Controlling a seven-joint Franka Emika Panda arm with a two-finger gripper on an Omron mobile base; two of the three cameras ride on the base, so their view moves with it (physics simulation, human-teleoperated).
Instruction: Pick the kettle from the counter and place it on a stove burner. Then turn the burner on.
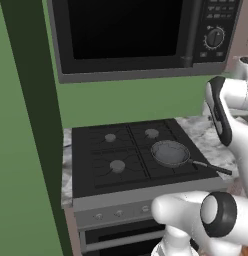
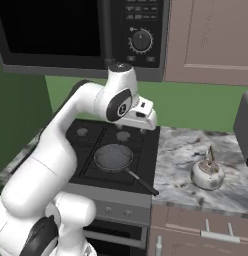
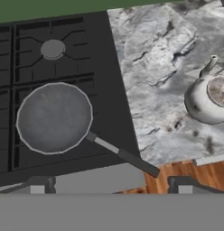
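Right of the frying pan (image 2: 113,157), on the counter (image 2: 178,155), sits the kettle (image 2: 207,173), not picked up yet, while the gripper (image 3: 109,187) hangs above the stove with its jaws wide, ready to grab the pan's handle.

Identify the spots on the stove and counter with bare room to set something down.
Free: three uncovered burners, e.g. the front-left stove burner, and the counter strip between stove and kettle. Crowded: the front-right burner under the frying pan, whose handle juts past the stove's front edge.
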